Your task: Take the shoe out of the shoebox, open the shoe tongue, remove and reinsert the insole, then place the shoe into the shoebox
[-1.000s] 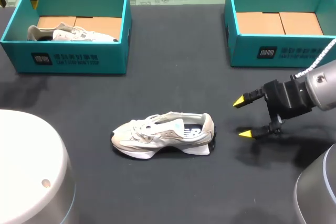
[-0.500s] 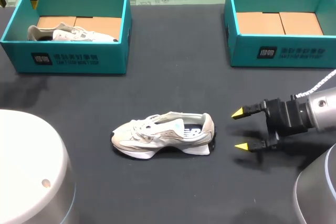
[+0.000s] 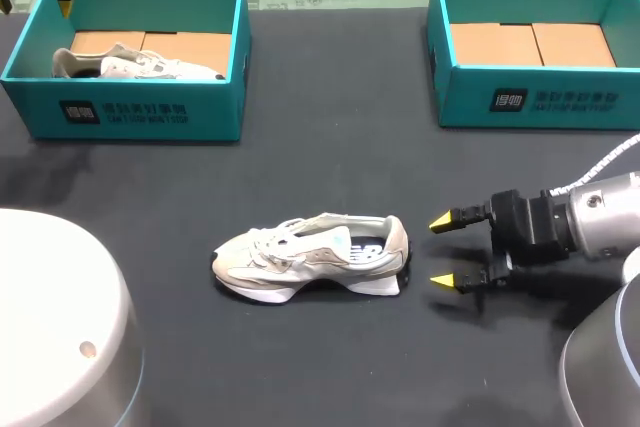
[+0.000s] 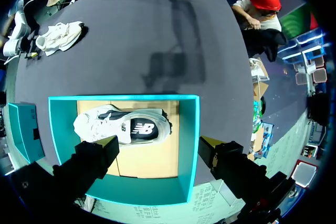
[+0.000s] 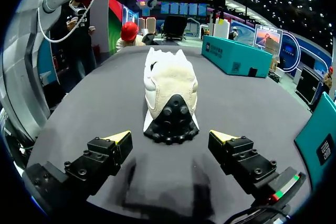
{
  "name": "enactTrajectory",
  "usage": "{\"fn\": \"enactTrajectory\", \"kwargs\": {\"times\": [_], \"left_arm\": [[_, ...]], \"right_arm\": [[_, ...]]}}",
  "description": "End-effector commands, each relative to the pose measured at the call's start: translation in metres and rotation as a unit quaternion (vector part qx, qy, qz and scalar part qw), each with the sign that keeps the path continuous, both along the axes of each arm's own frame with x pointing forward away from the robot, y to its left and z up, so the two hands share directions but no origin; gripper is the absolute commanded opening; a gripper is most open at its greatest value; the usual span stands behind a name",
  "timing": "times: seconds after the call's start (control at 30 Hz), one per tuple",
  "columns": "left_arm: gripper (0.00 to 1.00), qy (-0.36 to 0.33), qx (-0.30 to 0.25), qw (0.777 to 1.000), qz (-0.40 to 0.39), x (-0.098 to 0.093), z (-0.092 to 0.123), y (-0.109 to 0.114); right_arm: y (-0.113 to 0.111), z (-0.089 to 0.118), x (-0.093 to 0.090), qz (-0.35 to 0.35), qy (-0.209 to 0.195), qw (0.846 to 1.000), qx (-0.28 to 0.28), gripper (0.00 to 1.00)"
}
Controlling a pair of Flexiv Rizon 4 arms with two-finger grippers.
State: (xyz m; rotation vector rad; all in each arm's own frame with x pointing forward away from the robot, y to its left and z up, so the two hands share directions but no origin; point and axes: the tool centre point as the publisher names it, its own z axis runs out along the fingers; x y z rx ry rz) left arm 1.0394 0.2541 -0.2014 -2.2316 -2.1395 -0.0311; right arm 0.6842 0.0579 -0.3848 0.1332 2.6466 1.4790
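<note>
The right hand (image 3: 439, 252), spread and empty, is now held closer to the cream fabric trainer (image 3: 310, 255). A heel grasp is expected.

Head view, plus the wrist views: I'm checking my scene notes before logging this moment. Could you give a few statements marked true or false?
1. A shoe stands on the table outside both boxes. True.
2. The right hand is shut on that shoe's heel. False: it is open, just short of the heel.
3. The left shoebox holds a second shoe. True.
4. The right shoebox holds a shoe. False: only its cardboard floor shows.
5. The left hand hangs open above the left shoebox. True.
</note>
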Motion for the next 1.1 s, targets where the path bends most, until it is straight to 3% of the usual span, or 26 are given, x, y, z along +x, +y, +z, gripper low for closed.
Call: {"fn": "enactTrajectory", "kwargs": {"times": [0.03, 1.1], "left_arm": [[1.00, 0.000, 0.001, 1.000, 0.000, 0.000, 0.001, 0.000], [1.00, 0.000, 0.001, 1.000, 0.000, 0.000, 0.001, 0.000]], "right_arm": [[0.011, -0.005, -0.004, -0.013, -0.004, 1.000, 0.004, 1.00], [0.054, -0.025, 0.015, -0.029, 0.007, 0.999, 0.037, 1.00]]}}
